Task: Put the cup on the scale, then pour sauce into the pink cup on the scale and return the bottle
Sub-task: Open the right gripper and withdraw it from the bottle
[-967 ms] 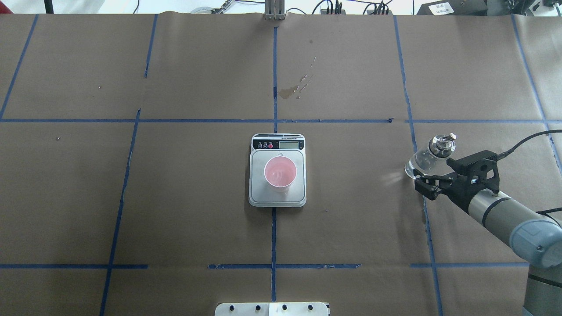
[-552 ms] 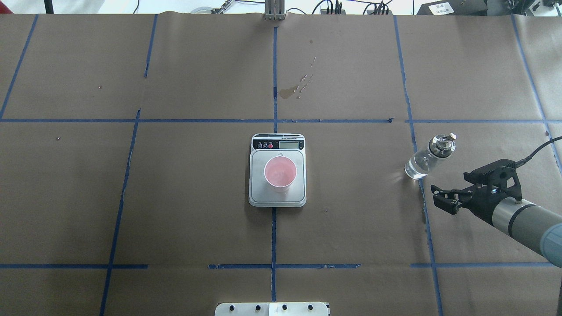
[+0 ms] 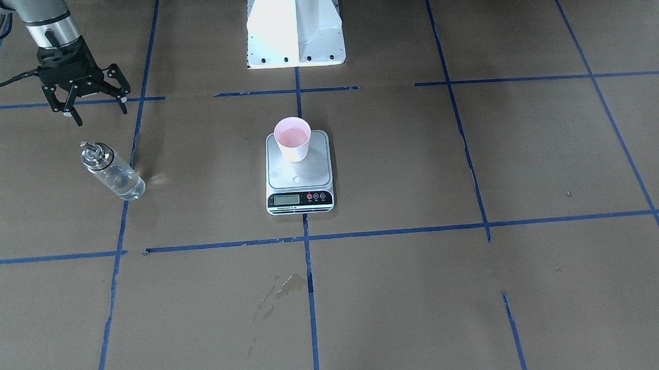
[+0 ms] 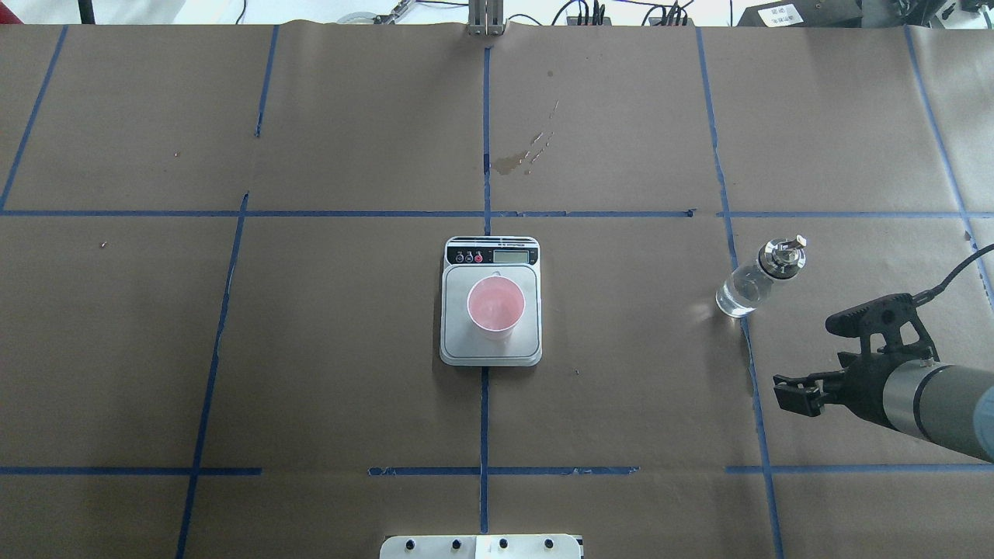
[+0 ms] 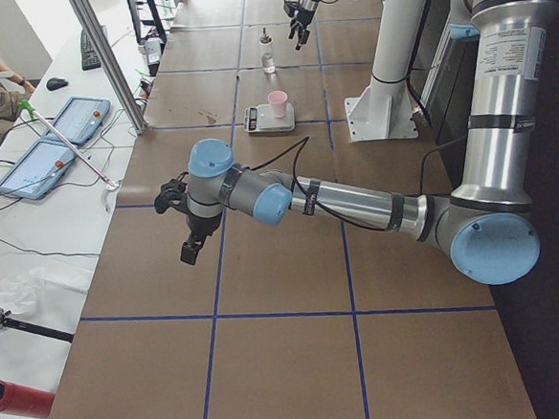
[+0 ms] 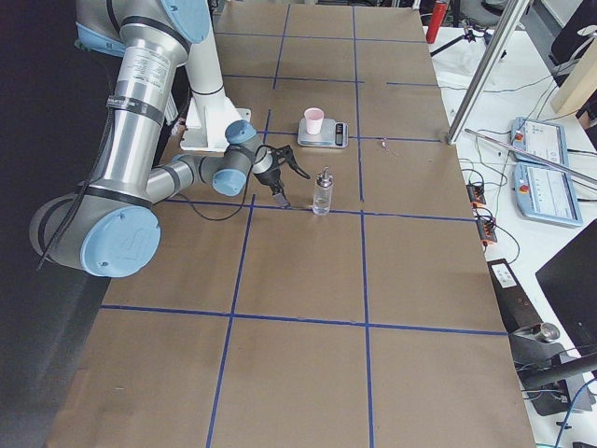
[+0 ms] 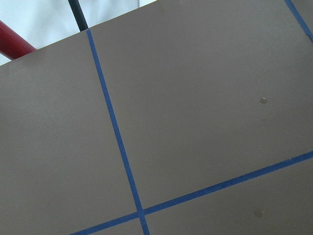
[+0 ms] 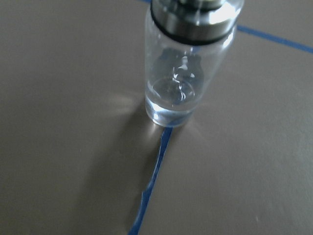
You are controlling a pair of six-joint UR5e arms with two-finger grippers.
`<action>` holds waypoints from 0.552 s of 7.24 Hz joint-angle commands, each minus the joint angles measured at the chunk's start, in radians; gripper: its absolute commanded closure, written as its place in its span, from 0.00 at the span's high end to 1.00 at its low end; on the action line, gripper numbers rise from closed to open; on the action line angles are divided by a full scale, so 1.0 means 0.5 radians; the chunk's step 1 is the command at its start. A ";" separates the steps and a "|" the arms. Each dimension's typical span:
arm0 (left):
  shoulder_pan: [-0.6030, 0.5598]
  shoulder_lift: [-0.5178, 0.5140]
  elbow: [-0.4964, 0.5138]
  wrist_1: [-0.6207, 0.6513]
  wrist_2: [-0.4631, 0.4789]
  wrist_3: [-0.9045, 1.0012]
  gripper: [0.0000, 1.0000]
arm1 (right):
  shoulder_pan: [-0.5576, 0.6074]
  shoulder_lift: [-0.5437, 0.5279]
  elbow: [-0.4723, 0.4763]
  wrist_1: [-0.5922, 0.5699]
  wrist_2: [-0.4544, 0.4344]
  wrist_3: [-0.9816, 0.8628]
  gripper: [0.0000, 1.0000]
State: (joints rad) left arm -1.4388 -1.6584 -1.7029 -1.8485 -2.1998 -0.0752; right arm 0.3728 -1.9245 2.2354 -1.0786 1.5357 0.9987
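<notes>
The pink cup [image 4: 495,304] stands upright on the scale [image 4: 491,353] at the table's middle; both also show in the front view, the cup [image 3: 292,139] on the scale [image 3: 301,178]. The glass bottle [image 4: 749,283] with its silver spout cap stands upright on the paper to the right, with clear sauce [image 8: 171,105] low in it. My right gripper [image 4: 796,392] is open and empty, apart from the bottle on the robot's side; the front view shows its spread fingers [image 3: 99,114] behind the bottle [image 3: 112,172]. My left gripper [image 5: 187,226] shows only in the left side view; it is open.
A dried spill stain [image 4: 520,159] marks the brown paper beyond the scale. Blue tape lines divide the table into squares. The white robot base [image 3: 295,25] stands at the near edge. An operator's side table with tablets [image 5: 54,139] runs along the far side.
My right gripper has let go of the bottle and drawn back toward the robot, staying open. The bottle stays standing where it was set. Cup and scale have not moved.
</notes>
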 commanded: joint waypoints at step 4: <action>0.000 0.000 -0.009 0.000 -0.003 0.000 1.00 | 0.813 0.385 0.456 -1.186 0.989 -0.204 1.00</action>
State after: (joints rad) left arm -1.4389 -1.6582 -1.7058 -1.8485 -2.2001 -0.0752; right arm 0.6159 -1.7863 2.4613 -1.6180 1.9229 0.9725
